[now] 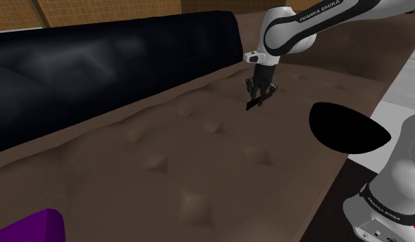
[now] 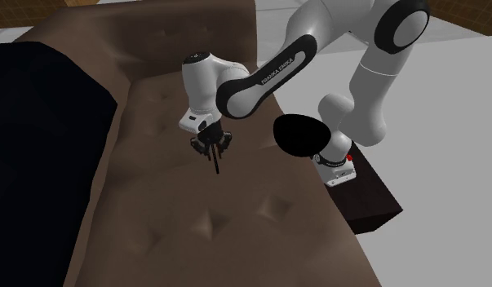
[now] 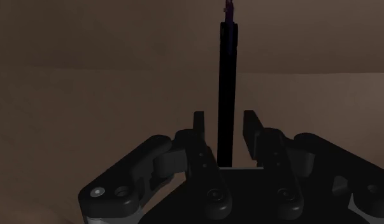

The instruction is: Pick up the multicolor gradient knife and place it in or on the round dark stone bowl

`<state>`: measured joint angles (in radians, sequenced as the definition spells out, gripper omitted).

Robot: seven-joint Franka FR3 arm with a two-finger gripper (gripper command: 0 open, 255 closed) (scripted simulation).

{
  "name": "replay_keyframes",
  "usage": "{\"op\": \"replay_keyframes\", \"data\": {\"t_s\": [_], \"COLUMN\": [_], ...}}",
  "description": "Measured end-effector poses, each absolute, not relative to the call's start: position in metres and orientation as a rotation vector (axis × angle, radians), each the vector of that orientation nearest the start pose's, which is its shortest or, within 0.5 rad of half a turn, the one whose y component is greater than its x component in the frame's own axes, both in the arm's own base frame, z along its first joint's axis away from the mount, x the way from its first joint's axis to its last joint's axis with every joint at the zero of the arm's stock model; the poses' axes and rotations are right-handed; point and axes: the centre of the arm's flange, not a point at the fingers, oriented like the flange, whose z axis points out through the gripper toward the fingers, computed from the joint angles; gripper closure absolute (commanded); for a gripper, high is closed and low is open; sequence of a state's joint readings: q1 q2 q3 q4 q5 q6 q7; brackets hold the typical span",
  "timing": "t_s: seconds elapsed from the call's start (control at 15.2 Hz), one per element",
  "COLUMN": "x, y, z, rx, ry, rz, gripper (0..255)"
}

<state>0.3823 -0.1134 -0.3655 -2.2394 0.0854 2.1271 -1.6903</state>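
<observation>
Knife (image 3: 227, 95): black along most of its length, purple at the far tip. It is not yet grasped by the pincer (image 3: 225, 121), which is open around its near end. The knife lies flat, crosswise to the pincer's axis. In the second exterior view it lies on the seat below the pincer (image 2: 212, 149). In the shoulder view it sits at a slant under the pincer (image 1: 257, 93).

Arm (image 2: 268, 73): white with dark joints, reaching from the stand (image 2: 366, 196) out over a brown tufted sofa seat (image 1: 164, 165).

Bowl (image 1: 347, 127): round, rendered plain black, at the seat's edge on the stand's side. It is well apart from the knife, towards the shoulder view's right. It holds nothing.

Backrest (image 1: 96, 62): glossy black, along the far side of the seat in the shoulder view.

Purple object (image 1: 23, 227): at the shoulder view's lower left corner, cut by the frame edge, identity not determinable
</observation>
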Motion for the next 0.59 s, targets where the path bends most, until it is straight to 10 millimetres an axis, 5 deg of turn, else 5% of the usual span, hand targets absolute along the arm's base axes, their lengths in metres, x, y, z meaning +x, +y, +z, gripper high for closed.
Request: {"op": "replay_keyframes", "data": {"t_s": [0.59], "x": [0.5044], "y": [0.0104], "z": [0.4162], "rx": [2.168], "ry": [2.381], "rz": [0.127], "gripper": [255]}}
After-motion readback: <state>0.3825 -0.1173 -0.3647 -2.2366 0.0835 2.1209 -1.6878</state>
